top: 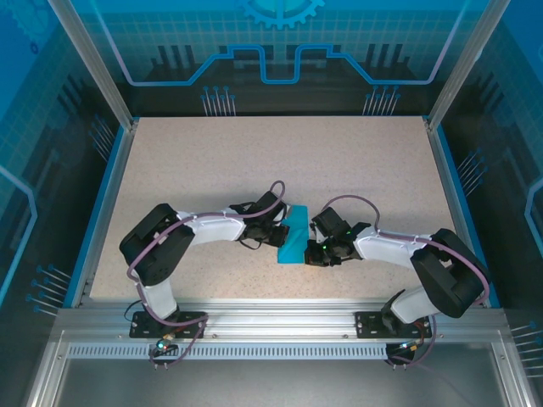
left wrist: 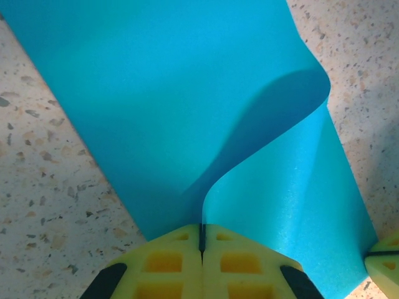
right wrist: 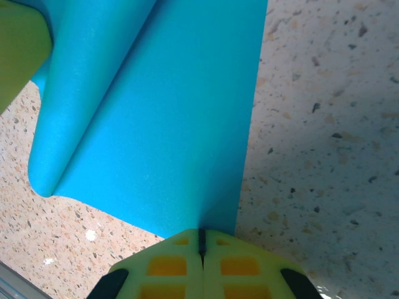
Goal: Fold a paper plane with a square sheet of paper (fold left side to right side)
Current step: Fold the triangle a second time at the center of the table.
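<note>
Speckled table [top: 212, 161] carrying paper [top: 295, 242] at centre, paper curling over itself, left gripper [left wrist: 201, 229] pinching its edge, jaws together, right gripper [right wrist: 201, 235] clamping its corner likewise

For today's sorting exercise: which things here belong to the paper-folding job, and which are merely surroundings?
Job: teal paper sheet, left hand, right hand.
Surroundings: speckled table, metal frame rail, blue back panel.
</note>
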{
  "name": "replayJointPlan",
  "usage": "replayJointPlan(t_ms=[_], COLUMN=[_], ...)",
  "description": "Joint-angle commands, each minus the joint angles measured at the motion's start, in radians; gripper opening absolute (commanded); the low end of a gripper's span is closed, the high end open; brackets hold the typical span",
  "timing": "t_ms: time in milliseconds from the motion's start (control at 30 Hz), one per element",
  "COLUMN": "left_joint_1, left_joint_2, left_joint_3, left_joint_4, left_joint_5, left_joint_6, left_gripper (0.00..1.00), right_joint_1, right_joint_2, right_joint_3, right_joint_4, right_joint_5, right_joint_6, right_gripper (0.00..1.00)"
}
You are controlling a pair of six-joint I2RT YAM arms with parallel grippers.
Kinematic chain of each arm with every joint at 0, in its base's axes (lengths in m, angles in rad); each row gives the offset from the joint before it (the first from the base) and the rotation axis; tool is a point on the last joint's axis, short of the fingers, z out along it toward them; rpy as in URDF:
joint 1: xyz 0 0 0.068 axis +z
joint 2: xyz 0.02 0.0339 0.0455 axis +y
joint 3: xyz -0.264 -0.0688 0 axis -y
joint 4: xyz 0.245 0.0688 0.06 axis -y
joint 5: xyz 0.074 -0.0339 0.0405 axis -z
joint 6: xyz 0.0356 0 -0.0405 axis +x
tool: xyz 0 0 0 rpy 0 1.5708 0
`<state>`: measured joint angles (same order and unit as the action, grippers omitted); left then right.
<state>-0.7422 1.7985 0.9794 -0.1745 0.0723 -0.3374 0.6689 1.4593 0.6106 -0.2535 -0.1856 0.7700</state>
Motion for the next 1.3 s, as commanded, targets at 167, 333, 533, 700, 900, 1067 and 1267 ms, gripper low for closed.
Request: replayJointPlan(t_ms=[167,333,533,700,900,1067,1267], left_joint_1=[0.007,0.007,0.005,0.006,0.003,0.003,0.001], left_joint_2=[0.036,0.035,0.033,0.032,0.033,0.035,0.037], left_joint_3=[0.021,0.019,0.014,0.008,0.008,0.003,0.007], left_joint_4=[-0.008,-0.014,-0.020,-0.019,-0.016,-0.011,-0.012], left_joint_5=[0.021,0.020,0.018,0.018,0.022,0.027,0.028], left_joint_6=[0.024,0.029,0.033,0.032,0.028,0.024,0.026], left_gripper=[0.03,0.03,0.03,0.03,0.03,0.03,0.03], right_joint_1=[0.021,0.005,-0.078,-0.129,-0.134,-0.131,-0.124], right_joint_2=[0.033,0.004,-0.100,-0.084,0.007,0.082,0.144], right_joint_3=[-0.017,-0.018,-0.060,-0.065,0.018,0.059,0.085], right_joint_4=[-0.075,-0.051,0.121,0.325,0.385,0.385,0.385], right_joint_5=[0.035,0.000,-0.127,-0.205,-0.179,-0.177,-0.184], right_joint_6=[-0.011,-0.018,0.012,0.088,0.110,0.108,0.102], right_gripper=[0.02,0.02,0.02,0.01,0.01,0.01,0.01])
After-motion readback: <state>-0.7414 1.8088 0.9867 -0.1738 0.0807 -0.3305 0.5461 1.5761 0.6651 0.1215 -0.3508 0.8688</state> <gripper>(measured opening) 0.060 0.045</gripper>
